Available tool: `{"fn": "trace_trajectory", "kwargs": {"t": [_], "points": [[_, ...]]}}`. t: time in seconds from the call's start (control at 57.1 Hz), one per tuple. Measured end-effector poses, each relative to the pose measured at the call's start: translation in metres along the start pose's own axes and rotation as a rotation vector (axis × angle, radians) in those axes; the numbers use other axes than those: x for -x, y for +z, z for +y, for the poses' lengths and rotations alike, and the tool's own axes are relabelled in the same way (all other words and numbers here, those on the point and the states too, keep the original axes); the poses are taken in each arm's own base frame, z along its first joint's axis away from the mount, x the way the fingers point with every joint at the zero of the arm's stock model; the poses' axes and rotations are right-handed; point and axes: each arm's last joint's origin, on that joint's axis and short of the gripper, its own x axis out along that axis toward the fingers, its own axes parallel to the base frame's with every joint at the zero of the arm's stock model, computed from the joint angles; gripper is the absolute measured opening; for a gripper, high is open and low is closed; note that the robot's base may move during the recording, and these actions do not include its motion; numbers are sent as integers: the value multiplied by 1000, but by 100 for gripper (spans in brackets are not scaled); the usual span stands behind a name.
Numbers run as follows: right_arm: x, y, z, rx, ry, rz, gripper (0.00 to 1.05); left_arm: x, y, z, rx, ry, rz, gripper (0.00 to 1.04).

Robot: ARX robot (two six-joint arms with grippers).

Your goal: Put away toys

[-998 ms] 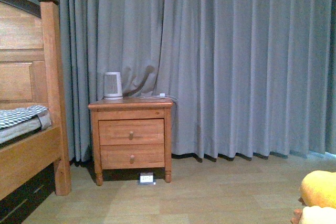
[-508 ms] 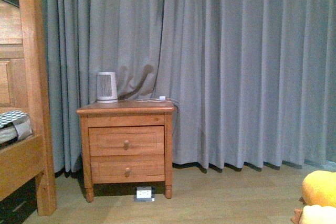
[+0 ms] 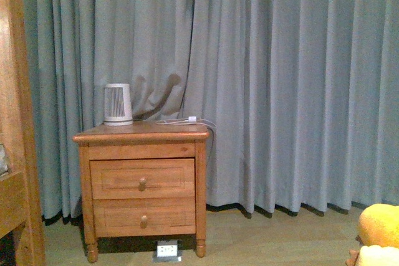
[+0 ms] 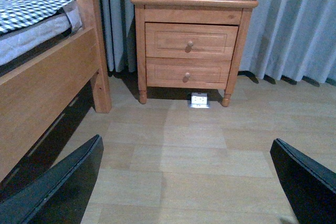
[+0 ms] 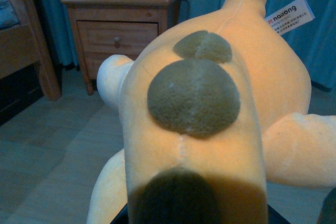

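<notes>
The orange-yellow plush toy fills the right wrist view, with brown round patches along its back and a white label near its tail. My right gripper is shut on the toy, its fingers almost hidden under the plush. In the front view only an edge of the toy shows at the lower right corner. My left gripper is open above bare wooden floor, with nothing between its dark fingers.
A wooden nightstand with two drawers stands against grey curtains; a small white heater and a cable lie on top. A floor socket sits beneath it. The wooden bed frame is at the left.
The front view has shifted: the nightstand looks larger and further left, and the bed post has slid almost out of frame. The toy's edge stays at the lower right.
</notes>
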Motion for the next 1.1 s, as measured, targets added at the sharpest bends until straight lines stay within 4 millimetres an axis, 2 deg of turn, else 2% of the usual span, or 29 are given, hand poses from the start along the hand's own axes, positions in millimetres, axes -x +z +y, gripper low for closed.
{"fn": "trace_trajectory", "kwargs": {"t": [1.103], "points": [[0,0,0,0,1,0,17,0,0,0,0,0,0,99]]}}
